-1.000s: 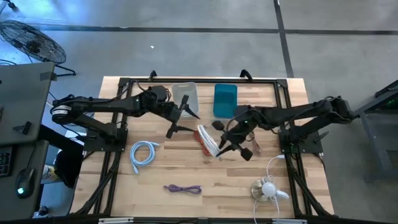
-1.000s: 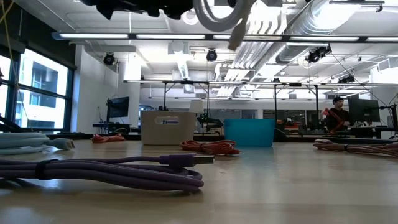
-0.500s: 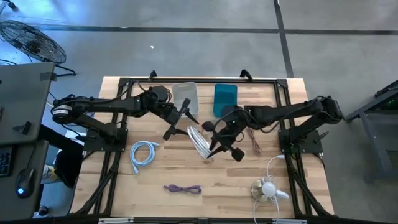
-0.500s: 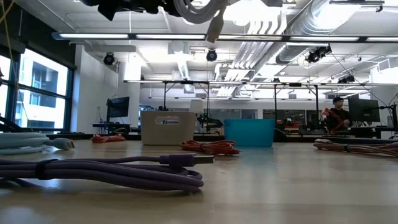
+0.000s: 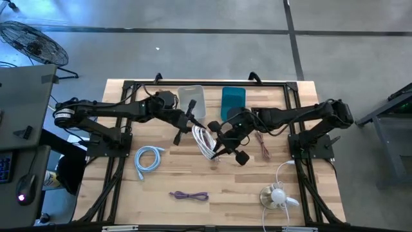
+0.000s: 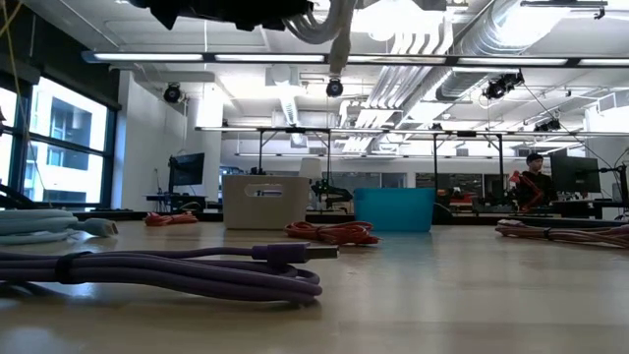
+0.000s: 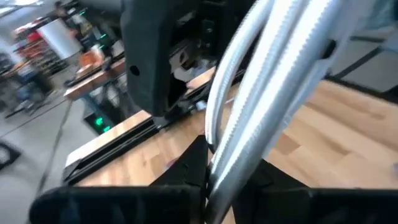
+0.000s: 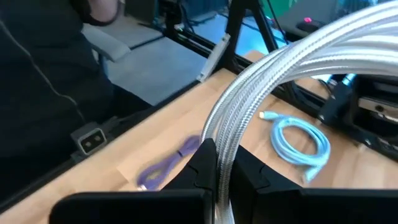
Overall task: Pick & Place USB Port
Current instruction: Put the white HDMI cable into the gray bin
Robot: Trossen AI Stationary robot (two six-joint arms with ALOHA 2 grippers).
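A coiled white braided USB cable (image 5: pixel 203 138) hangs in the air over the middle of the table, with both grippers shut on it. My left gripper (image 5: pixel 193 127) is at the coil's left side and my right gripper (image 5: pixel 215 139) at its right side. In the low view the coil (image 6: pixel 324 22) shows at the top edge, and its plug end (image 6: pixel 339 51) dangles below. A clear bin (image 5: pixel 192 100) and a blue bin (image 5: pixel 233 103) stand behind the grippers at the table's far side. My left gripper pinches several strands of the white coil (image 7: pixel 216 177) between its two fingers, coming about level from the table's left. The coil is clear of the table. My right gripper pinches the bundled strands of the coil (image 8: pixel 219 155) between its two fingers, coming from the table's right and slanting slightly down. The strands run up and away from the fingers, clear of the table.
A light blue cable (image 5: pixel 147 158) lies at the left, a purple cable (image 5: pixel 188 195) near the front edge, and a red cable (image 5: pixel 262 147) right of the grippers. A white bundle (image 5: pixel 277 196) sits at the front right.
My right gripper has carried the white coil toward the table's left and a little up, bringing it to my left gripper. My left gripper has stayed in place and has shut on the coil's left side. The plug end has kept dangling below the coil.
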